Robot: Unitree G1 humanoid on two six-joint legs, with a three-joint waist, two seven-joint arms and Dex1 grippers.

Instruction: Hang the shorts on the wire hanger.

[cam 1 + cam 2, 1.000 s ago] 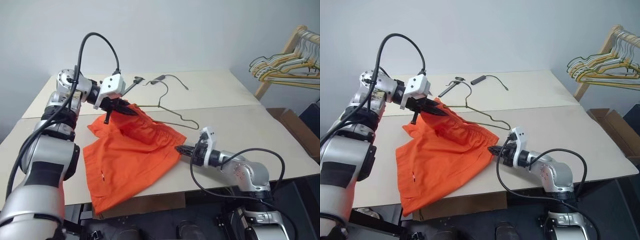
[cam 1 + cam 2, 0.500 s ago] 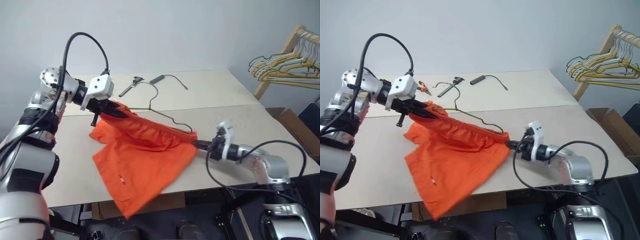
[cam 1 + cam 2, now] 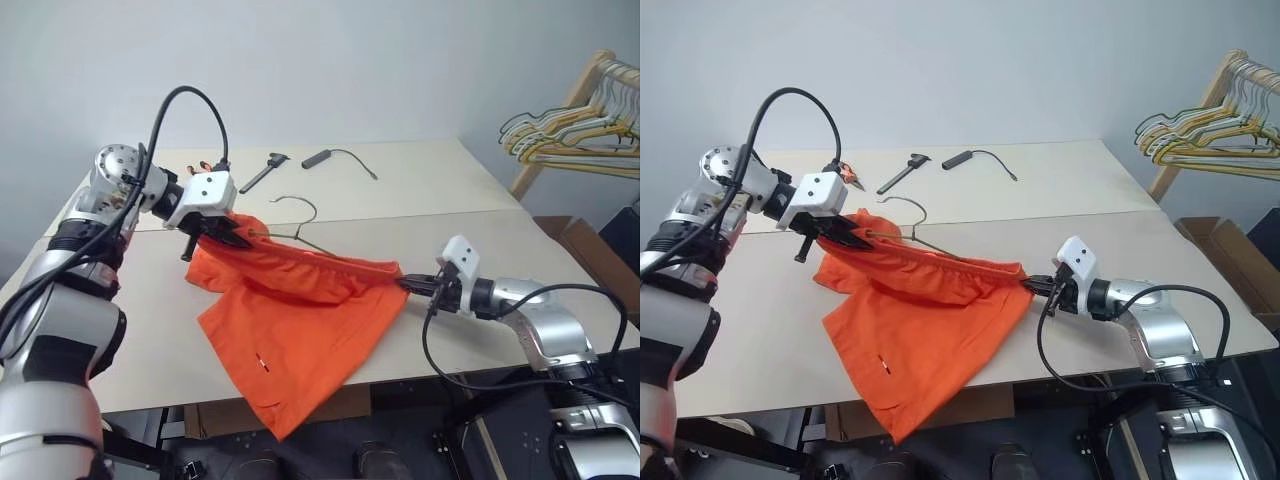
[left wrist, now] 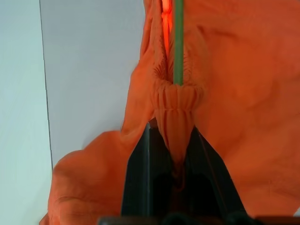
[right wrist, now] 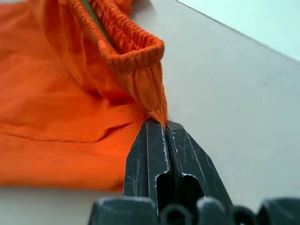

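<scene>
The left tool [image 3: 228, 236] is clenched on one end of the shorts' [image 3: 295, 320] gathered waistband; the right tool [image 3: 412, 286] pinches the opposite end. The waistband stretches taut between them across the desk [image 3: 420, 190], legs drooping over the near edge. The wire hanger [image 3: 296, 203] lies along the waistband, hook toward the left tool

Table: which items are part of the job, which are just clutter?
In play:
- shorts
- wire hanger
- left hand
- right hand

Lying about:
- black cable with plug
- tools
- bunch of hangers
</scene>
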